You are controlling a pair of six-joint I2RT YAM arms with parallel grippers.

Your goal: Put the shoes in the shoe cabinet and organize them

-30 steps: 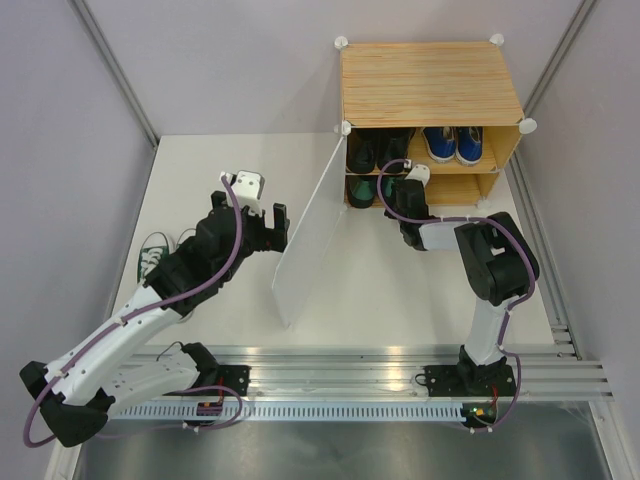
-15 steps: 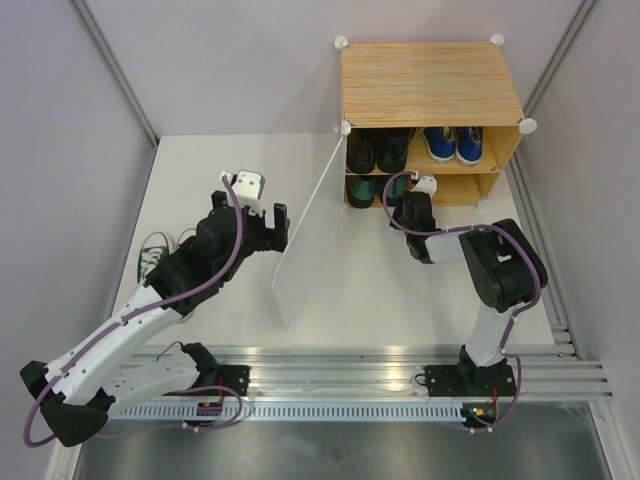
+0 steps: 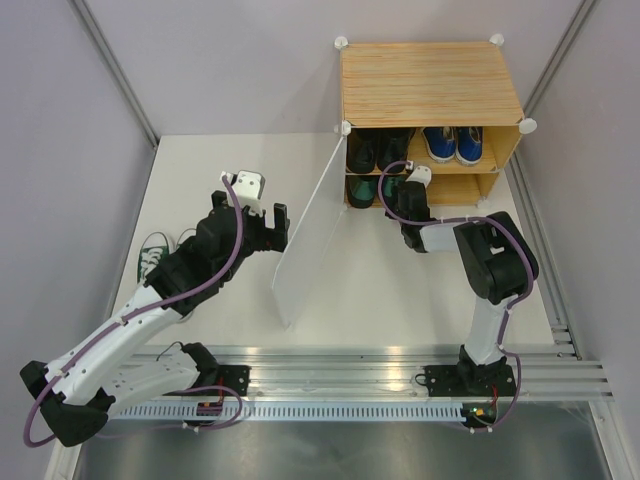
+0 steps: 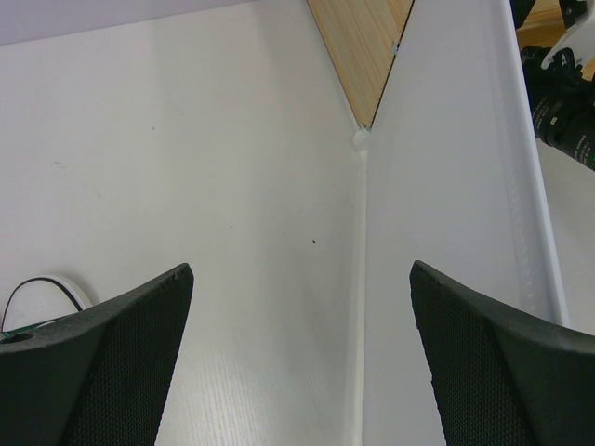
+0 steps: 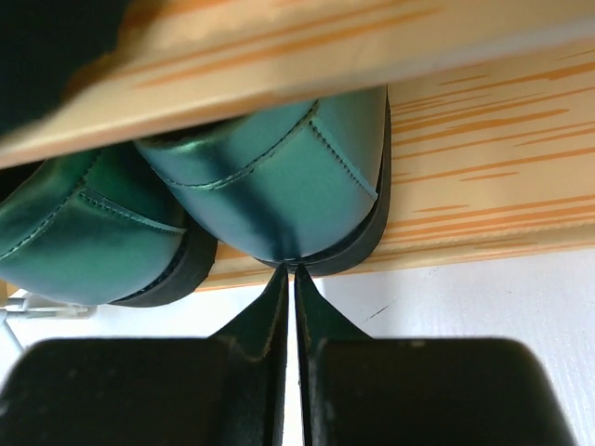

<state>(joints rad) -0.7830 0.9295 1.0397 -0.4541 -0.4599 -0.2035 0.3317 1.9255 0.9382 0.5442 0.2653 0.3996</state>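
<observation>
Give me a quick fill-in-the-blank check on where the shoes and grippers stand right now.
1. The blue sneakers sit on the ____ shelf of the shoe cabinet.
2. The right gripper, at a dark green shoe, has its jaws ____.
3. The left gripper faces the door panel with its jaws ____.
4. The green white-toed sneakers lie on the table beside the ____ arm.
Missing words: upper; shut; open; left.
</observation>
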